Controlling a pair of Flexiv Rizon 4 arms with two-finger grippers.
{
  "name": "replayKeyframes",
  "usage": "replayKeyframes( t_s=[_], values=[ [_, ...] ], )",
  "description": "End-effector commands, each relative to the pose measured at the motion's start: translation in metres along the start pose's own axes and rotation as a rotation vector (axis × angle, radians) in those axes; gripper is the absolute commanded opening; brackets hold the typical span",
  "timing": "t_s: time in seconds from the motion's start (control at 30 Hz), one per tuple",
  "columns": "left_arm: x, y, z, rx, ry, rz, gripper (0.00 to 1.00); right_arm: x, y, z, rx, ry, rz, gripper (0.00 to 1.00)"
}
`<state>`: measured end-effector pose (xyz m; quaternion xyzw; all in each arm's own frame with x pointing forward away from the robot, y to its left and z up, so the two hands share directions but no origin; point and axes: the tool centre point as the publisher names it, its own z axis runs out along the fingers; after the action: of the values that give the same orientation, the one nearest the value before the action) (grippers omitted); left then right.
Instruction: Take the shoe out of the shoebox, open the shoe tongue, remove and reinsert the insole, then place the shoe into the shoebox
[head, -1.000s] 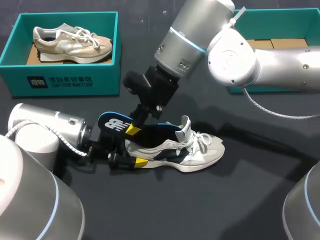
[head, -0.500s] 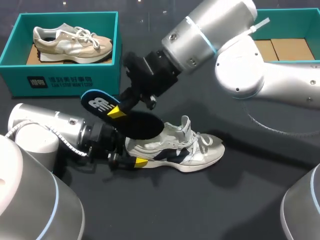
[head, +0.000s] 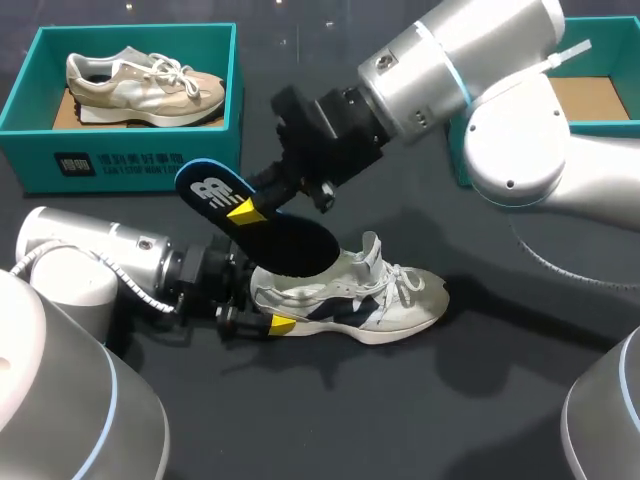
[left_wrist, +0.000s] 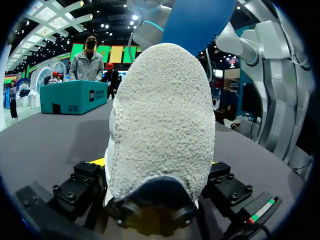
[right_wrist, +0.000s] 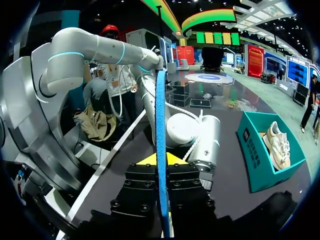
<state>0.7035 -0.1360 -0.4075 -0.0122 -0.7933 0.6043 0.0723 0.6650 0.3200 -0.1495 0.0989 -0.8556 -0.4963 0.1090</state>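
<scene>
Dark surface (head: 450, 400), two teal boxes at the back.

Head view:
- shoebox (head: 130, 160) in the upper left, with a beige shoe (head: 145, 85) lying inside it.
- second shoebox (head: 610, 50) in the upper right, mostly hidden behind the right arm.
- grey-white shoe (head: 350, 300) sits on the surface at lower centre, outside both boxes, toe to the right, tongue standing up.
- left gripper (head: 262, 308) comes in from the left at the heel. One yellow tip shows on the near side.
- right gripper (head: 245, 212) reaches down from the upper right and pinches the insole (head: 290, 245) near its heel end.
- the insole slants over the shoe, heel end raised to the left and toe end over the shoe's opening. Can't tell if it touches the shoe.

Left wrist view:
- left gripper (left_wrist: 157, 165) is clamped on the heel of the shoe (left_wrist: 160, 115), fingers pressed to both sides.
- blue underside of the insole (left_wrist: 197, 20) is above the shoe.

Right wrist view:
- right gripper (right_wrist: 161, 161) is closed narrow on the insole (right_wrist: 160, 110), which is edge-on between the fingers.
- shoebox (right_wrist: 260, 160) with the beige shoe (right_wrist: 277, 145) is off to one side of the gripper.
</scene>
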Motion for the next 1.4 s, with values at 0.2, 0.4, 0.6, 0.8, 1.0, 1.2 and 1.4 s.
replayKeyframes(
  t_s=[0.2, 0.4, 0.6, 0.8, 1.0, 1.2, 1.4],
  values=[
    [0.000, 0.000, 0.002, -0.002, 0.000, -0.001, 0.00, 0.020, 0.001, -0.020, -0.094, -0.041, 0.066, 0.00],
    [0.000, 0.000, 0.002, -0.002, 0.000, -0.001, 0.00, 0.047, 0.000, -0.059, -0.113, -0.086, 0.149, 0.00],
    [0.000, 0.000, 0.002, -0.002, 0.000, -0.001, 0.00, 0.052, -0.002, -0.066, -0.157, -0.116, 0.169, 0.00],
    [0.000, 0.000, 0.002, -0.002, 0.000, -0.001, 0.00, 0.052, -0.002, -0.066, -0.157, -0.116, 0.169, 0.00],
    [0.000, 0.000, 0.002, -0.002, 0.000, -0.001, 0.00, 0.070, -0.004, -0.098, -0.172, -0.154, 0.232, 0.00],
    [0.000, 0.000, 0.002, -0.002, 0.000, -0.001, 0.00, 0.103, -0.005, -0.148, -0.319, -0.181, 0.334, 0.00],
    [0.000, 0.000, 0.002, -0.002, 0.000, -0.001, 0.00, 0.103, -0.005, -0.148, -0.319, -0.181, 0.334, 0.00]
  ],
)
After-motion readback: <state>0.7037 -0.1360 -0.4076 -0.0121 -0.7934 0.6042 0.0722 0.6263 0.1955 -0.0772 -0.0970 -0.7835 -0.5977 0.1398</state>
